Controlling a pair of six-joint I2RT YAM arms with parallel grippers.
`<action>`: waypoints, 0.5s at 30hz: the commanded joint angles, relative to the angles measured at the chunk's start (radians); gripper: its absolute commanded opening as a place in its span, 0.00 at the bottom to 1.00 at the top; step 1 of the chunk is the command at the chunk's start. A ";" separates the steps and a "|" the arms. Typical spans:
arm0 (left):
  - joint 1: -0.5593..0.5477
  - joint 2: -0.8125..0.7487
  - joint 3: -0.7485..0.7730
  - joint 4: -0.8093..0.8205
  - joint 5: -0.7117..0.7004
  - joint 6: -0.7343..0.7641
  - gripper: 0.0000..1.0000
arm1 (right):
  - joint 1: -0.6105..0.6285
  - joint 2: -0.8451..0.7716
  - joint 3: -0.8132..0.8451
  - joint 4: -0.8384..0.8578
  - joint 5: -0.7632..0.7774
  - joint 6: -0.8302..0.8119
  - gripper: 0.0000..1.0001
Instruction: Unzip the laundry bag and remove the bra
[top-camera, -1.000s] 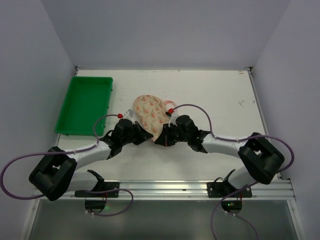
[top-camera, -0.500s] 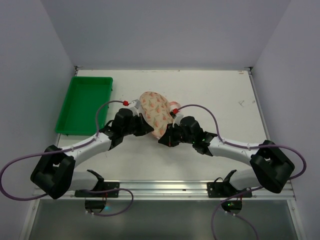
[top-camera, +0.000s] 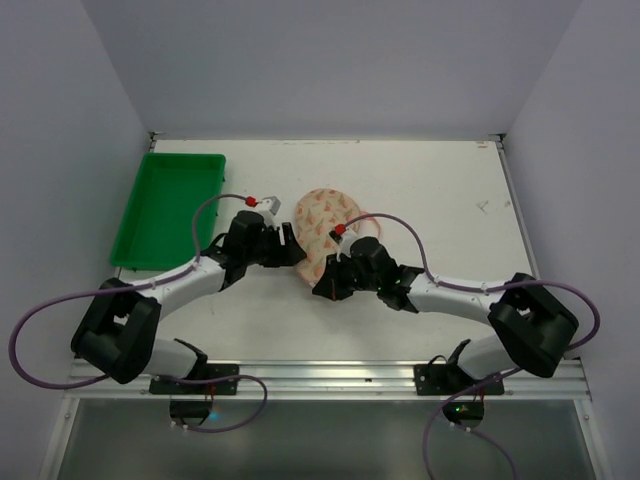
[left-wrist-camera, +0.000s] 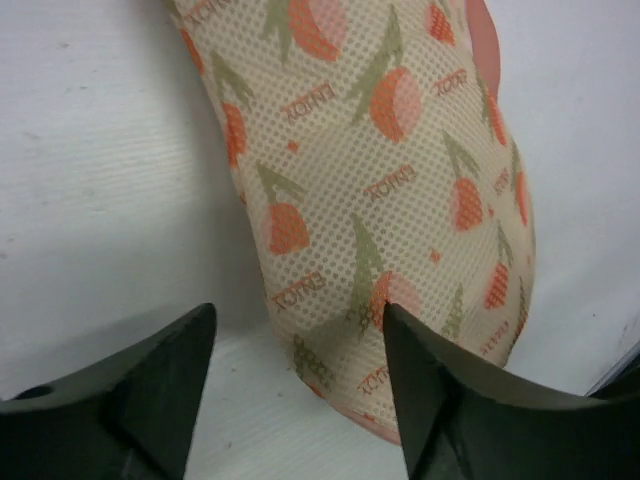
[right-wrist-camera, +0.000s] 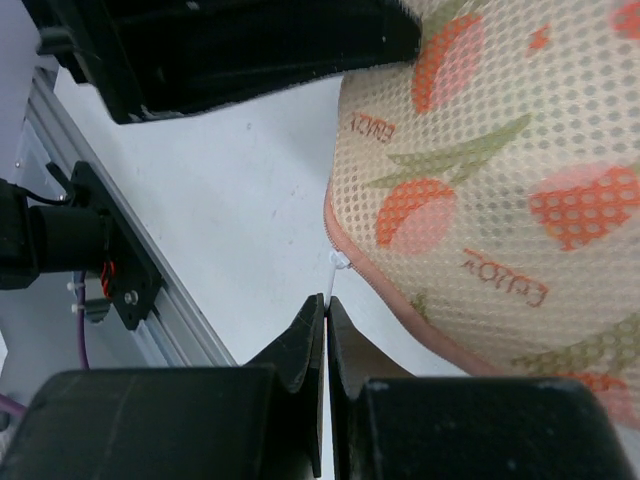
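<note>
The laundry bag (top-camera: 322, 222), cream mesh with orange and green print and pink edging, lies mid-table between both arms. My left gripper (top-camera: 292, 246) stands open at its left end. In the left wrist view the bag (left-wrist-camera: 380, 180) reaches down between the fingers: the right finger (left-wrist-camera: 440, 390) touches the fabric, the left finger (left-wrist-camera: 150, 390) stands apart from it. My right gripper (top-camera: 324, 284) is at the bag's near edge, shut on the small white zip pull (right-wrist-camera: 340, 262) at the pink zip edging (right-wrist-camera: 400, 310). The bra is hidden.
A green rectangular tray (top-camera: 170, 210) sits at the far left of the table. A metal rail (top-camera: 350, 375) runs along the near edge, seen close by in the right wrist view (right-wrist-camera: 110, 260). Grey walls enclose the table.
My left gripper has opened and shifted slightly toward the far side. The bag has moved right and turned. My right gripper has stayed shut and barely moved.
</note>
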 joint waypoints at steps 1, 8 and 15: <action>0.029 -0.070 -0.047 0.014 -0.086 -0.082 0.73 | 0.016 0.036 0.059 0.054 -0.050 0.009 0.00; 0.023 -0.168 -0.191 0.088 -0.039 -0.360 0.81 | 0.016 0.105 0.089 0.120 -0.038 0.024 0.00; -0.049 -0.191 -0.299 0.251 -0.058 -0.516 0.67 | 0.016 0.148 0.106 0.144 -0.038 0.030 0.00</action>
